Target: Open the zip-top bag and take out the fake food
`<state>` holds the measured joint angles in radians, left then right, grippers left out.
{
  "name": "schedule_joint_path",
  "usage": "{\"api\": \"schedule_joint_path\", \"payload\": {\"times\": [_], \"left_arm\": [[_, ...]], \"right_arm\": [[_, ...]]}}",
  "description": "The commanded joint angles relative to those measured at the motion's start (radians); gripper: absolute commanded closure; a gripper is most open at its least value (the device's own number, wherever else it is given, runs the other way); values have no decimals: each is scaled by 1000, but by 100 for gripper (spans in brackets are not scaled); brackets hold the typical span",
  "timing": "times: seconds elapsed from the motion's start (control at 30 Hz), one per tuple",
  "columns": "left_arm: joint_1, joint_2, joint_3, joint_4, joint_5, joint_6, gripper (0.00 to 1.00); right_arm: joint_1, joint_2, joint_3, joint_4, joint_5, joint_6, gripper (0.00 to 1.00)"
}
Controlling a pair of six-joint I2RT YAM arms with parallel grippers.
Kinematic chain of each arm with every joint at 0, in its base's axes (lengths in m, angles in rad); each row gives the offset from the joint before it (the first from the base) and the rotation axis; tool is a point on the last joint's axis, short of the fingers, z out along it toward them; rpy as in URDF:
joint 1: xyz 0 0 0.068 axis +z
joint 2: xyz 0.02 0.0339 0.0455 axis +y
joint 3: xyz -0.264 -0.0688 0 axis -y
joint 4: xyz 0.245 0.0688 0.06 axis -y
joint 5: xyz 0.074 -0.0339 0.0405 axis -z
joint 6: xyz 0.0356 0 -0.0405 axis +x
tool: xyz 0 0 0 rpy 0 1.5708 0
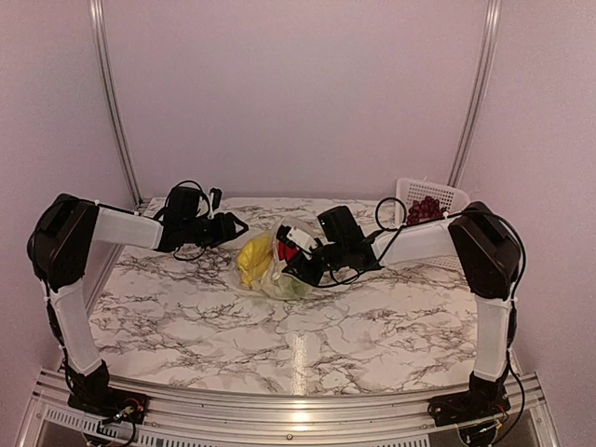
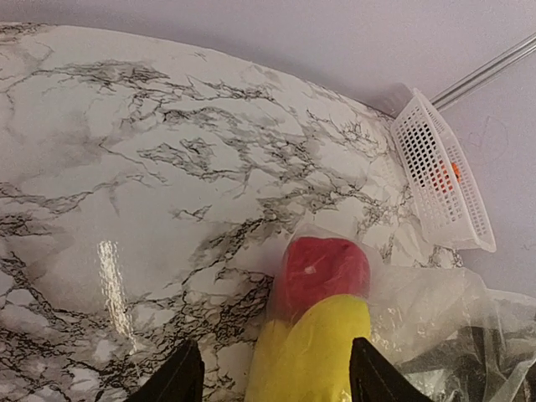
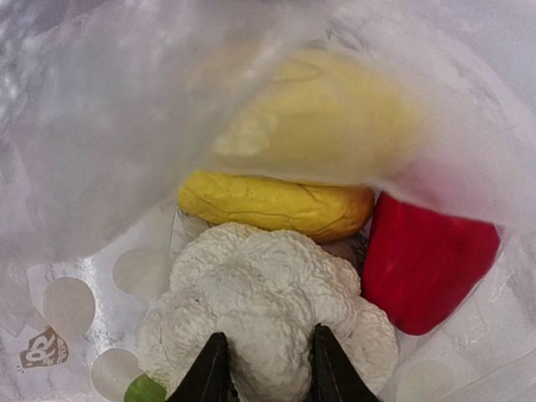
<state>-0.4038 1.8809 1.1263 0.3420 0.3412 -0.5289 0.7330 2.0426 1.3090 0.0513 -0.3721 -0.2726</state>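
The marble table [image 1: 186, 317] fills the floor of the scene, and both arms are bent in over its far half. The left arm [image 1: 121, 226] reaches level toward the centre, and the left gripper [image 1: 237, 225] hangs just beside the zip-top bag [image 2: 427, 310], its fingers [image 2: 180, 377] spread apart and clamping nothing. The right arm [image 1: 419, 240] angles in from the other side, wrist tipped down, and the right gripper [image 3: 266, 368] is down in the bag, its two fingers drawn in on either side of the cream-white lumpy piece [image 3: 268, 293], pinching it. At the far right corner sits the white lattice basket [image 1: 438, 193], dark grapes [image 1: 426, 209] inside it, well apart from the bag. The bag lies crumpled mid-table between the two grippers, and the rest of the fake food shows through it: a yellow piece [image 1: 251, 261] toward the left gripper, a red piece [image 3: 427, 268] touching it, and a sliver of a green piece [image 3: 144, 389] cut off at the lower edge of the right wrist view. A second yellowish shape [image 3: 327, 117] sits behind cloudy film (too blurred to name). The sealing strip is lost among the folds, and from above the right gripper's fingertips are hidden by the bag.
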Motion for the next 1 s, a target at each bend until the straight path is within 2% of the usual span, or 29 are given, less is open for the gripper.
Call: {"api": "schedule_joint_path", "payload": {"times": [0.0,0.13,0.3,0.53,0.6,0.83,0.9,0.97], "left_arm": [[1,61,12,-6,115,-12,39],[1,22,-56,16,130,-7,38],[7,-74,-239,149,120,-4,35],[21,-79,-387,362,164,-37,35],[20,-67,-394,402,179,-38,37],[19,-24,-373,471,225,-42,60],[18,-14,-371,483,237,-48,62],[19,-2,-365,474,244,-53,56]], "right_arm": [[4,-22,-22,2,14,18,98],[2,-22,-23,-1,24,17,100],[-1,-26,-30,1,31,16,100],[-11,-46,-46,18,27,21,100],[-16,-51,-52,29,20,27,100],[-21,-54,-47,54,-1,50,100],[-22,-54,-46,60,-4,53,100],[-22,-52,-42,59,-4,54,100]]}}
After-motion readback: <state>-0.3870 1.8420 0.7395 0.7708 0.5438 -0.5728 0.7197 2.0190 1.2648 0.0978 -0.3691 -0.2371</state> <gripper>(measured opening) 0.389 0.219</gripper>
